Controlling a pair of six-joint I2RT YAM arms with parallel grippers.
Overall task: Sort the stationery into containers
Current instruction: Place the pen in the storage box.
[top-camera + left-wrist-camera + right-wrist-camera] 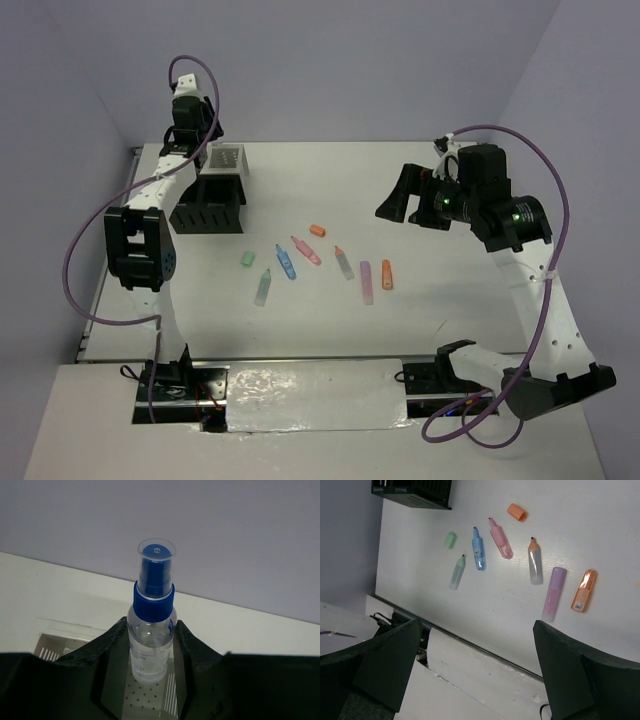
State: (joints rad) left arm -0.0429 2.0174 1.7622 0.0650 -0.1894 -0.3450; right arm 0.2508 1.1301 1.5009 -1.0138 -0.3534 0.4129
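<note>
My left gripper (pixel 210 123) hangs over the black desk organizer (pixel 210 212) at the far left. In the left wrist view the left gripper (pixel 151 626) is shut on the small clear bottle with a blue cap (pixel 151 630), upright over a white mesh compartment (pixel 142 700). My right gripper (pixel 396 198) is open and empty, raised at the right; in its own view the right gripper (pixel 485 665) has its jaws wide apart. Several markers lie mid-table: pink (pixel 305 250), blue (pixel 286 262), mint (pixel 263 287), purple (pixel 366 282), orange (pixel 387 274).
An orange stub (pixel 317 230), a green stub (pixel 248 258) and a grey marker with an orange tip (pixel 344 262) lie among the markers. A white mesh box (pixel 228 159) stands just behind the organizer. A shiny sheet (pixel 310 395) covers the near edge between the arm bases.
</note>
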